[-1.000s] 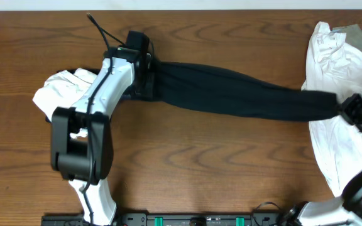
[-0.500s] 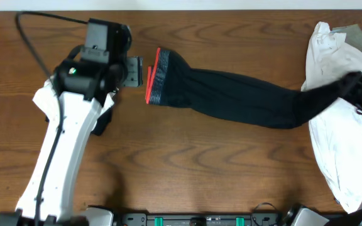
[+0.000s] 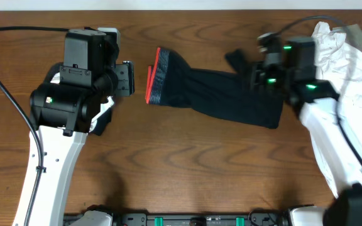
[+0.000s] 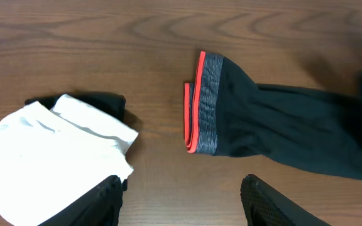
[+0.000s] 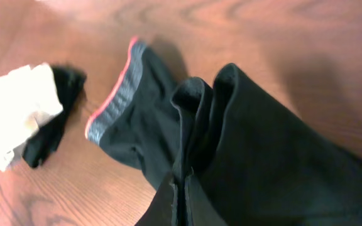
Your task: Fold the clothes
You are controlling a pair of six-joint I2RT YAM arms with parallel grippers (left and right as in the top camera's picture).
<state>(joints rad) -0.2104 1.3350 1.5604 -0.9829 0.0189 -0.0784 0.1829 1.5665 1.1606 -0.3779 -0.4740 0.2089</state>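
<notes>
Black pants [image 3: 219, 94] with a grey and red waistband [image 3: 157, 76] lie across the middle of the table. My right gripper [image 3: 251, 76] is shut on the leg end of the pants [image 5: 231, 144] and holds it doubled back over the middle of the garment. My left gripper [image 3: 126, 80] is open and empty, hovering left of the waistband [image 4: 205, 103]. Folded white and black clothes [image 4: 55, 150] lie under the left arm.
A heap of white clothes [image 3: 341, 94] lies at the right edge of the table. The folded pile also shows in the right wrist view [image 5: 24, 113]. Bare wood runs along the front of the table [image 3: 193, 169].
My right gripper has carried the leg end leftward from the right edge to over the pants' middle. My left arm let go of the waistband earlier and has risen well above the table.
</notes>
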